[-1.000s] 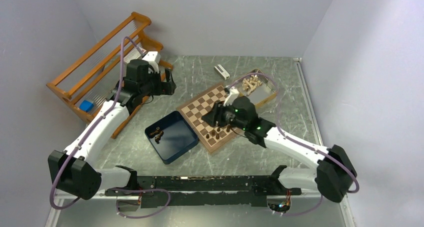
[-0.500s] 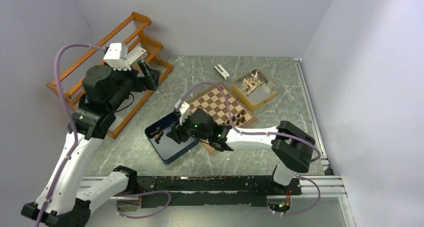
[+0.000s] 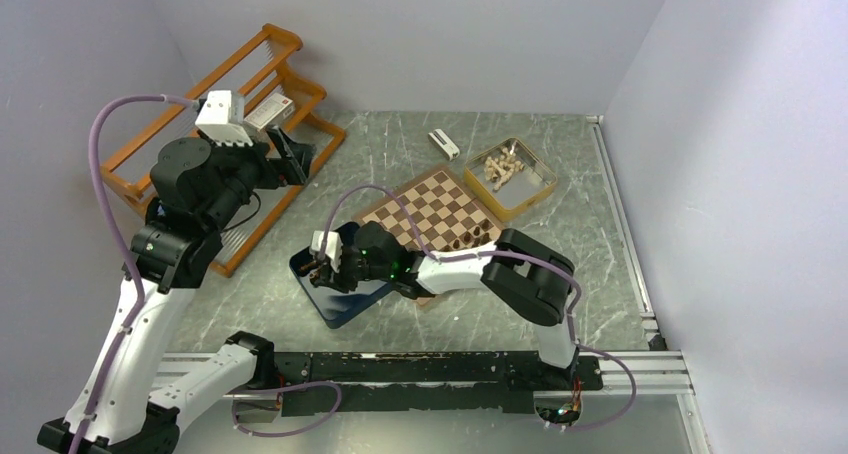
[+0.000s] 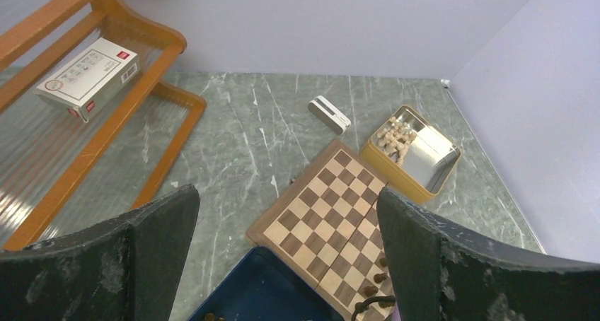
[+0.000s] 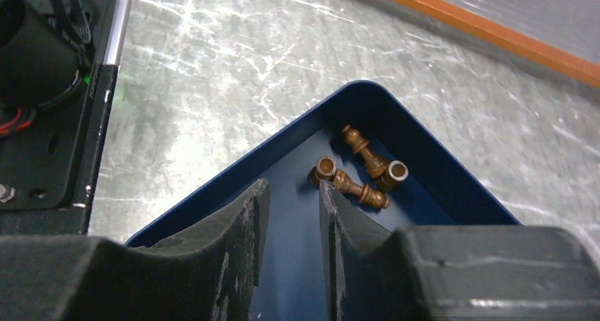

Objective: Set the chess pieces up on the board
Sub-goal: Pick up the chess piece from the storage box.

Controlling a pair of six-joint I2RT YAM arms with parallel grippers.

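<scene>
Four dark chess pieces (image 5: 352, 187), perhaps pawns, lie in the blue box's (image 5: 431, 158) corner; light, slick turned wood, likely to roll, best pinched across the stem; right fingers (image 5: 237, 243) narrowly parted, empty, just short; left fingers (image 4: 141, 257) spread wide.

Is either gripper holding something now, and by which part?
Nothing is held. The left gripper is wide open; the right gripper is empty too, short of the chess pieces in the blue box.
</scene>
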